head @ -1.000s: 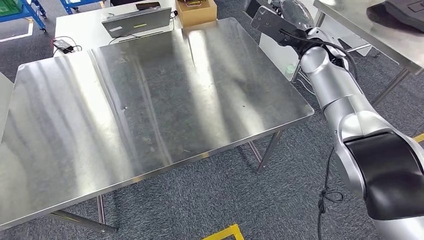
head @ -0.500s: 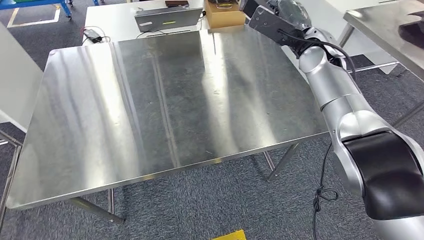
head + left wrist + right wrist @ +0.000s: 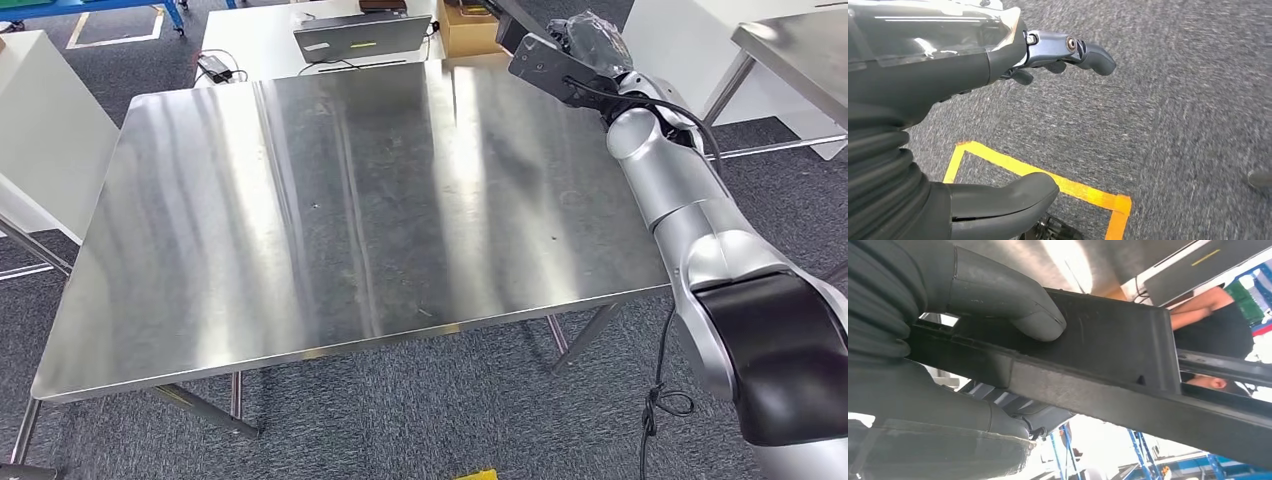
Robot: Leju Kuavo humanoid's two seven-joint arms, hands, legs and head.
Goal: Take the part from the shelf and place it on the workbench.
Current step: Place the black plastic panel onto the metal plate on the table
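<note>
My right hand (image 3: 590,45) grips a flat black plastic part (image 3: 540,62) and holds it in the air over the far right corner of the steel workbench (image 3: 300,230). In the right wrist view the thumb (image 3: 1018,305) presses on the part's (image 3: 1108,355) broad face, and the part runs across the picture. My left hand (image 3: 1013,60) hangs over grey carpet with its fingers (image 3: 1088,50) apart and nothing in it.
Behind the workbench a white table (image 3: 250,40) carries a laptop (image 3: 360,35) and a cardboard box (image 3: 468,25). A second steel table (image 3: 790,45) stands at the far right, a white surface (image 3: 45,120) at the left. A person's arm (image 3: 1198,305) shows beyond the part. Yellow floor tape (image 3: 1048,180) lies below my left hand.
The whole view has swung, so the workbench now sits squarer and further right in the picture. My right hand still holds the part over the bench's far right corner.
</note>
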